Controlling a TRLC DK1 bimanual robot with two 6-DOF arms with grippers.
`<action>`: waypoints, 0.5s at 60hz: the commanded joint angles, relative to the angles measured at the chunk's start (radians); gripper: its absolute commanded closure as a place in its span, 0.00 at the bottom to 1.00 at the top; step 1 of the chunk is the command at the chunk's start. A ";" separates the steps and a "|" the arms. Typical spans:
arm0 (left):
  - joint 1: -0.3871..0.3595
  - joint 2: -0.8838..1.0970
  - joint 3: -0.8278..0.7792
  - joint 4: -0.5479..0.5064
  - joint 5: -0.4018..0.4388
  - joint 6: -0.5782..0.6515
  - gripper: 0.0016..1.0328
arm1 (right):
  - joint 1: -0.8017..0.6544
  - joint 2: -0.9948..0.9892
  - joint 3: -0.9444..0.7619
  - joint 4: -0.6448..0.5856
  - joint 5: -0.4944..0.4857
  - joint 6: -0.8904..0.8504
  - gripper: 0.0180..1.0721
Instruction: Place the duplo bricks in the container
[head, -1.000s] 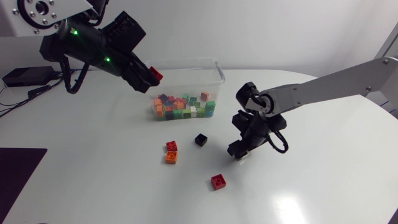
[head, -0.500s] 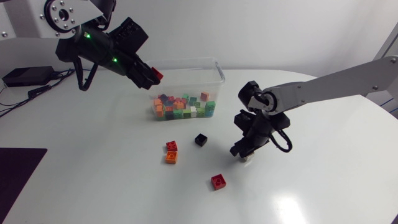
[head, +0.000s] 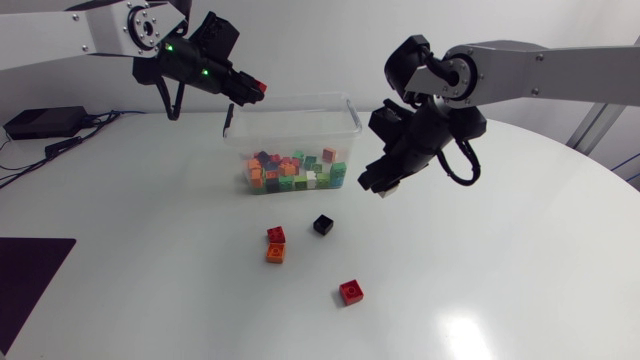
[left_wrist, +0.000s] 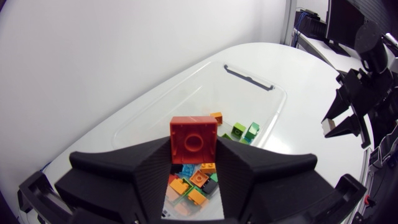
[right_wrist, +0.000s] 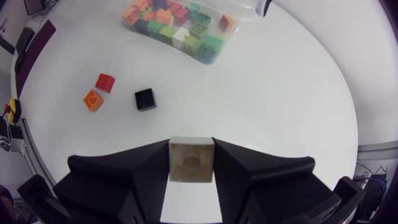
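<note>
While the left tool (head: 248, 90) grips a red brick (left_wrist: 194, 140) above the container (head: 292, 100), the right tool (head: 382, 186) grips a white brick (right_wrist: 191, 158) beside it.

This is a robotics lab, I judge: my silver-grey left arm (head: 75, 32) and right arm (head: 565, 72) over a round white table (head: 520, 280), a flat black box (head: 42, 121) and cables (head: 62, 147) at its edge.

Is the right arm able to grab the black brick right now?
Probably not yet: the right tool is shut on a white brick, so it has no free grip. The black brick itself lies in the open, nothing over it.
</note>
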 joint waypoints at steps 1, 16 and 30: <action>0.001 0.052 0.040 0.053 0.003 -0.044 0.55 | 0.022 0.006 0.056 -0.015 -0.010 0.004 0.67; 0.004 0.023 -0.012 0.122 -0.029 -0.039 0.05 | 0.060 0.055 0.227 0.020 -0.036 0.008 0.67; 0.005 -0.275 -0.284 0.155 -0.031 0.018 0.05 | 0.063 0.150 0.362 0.113 -0.067 0.007 0.67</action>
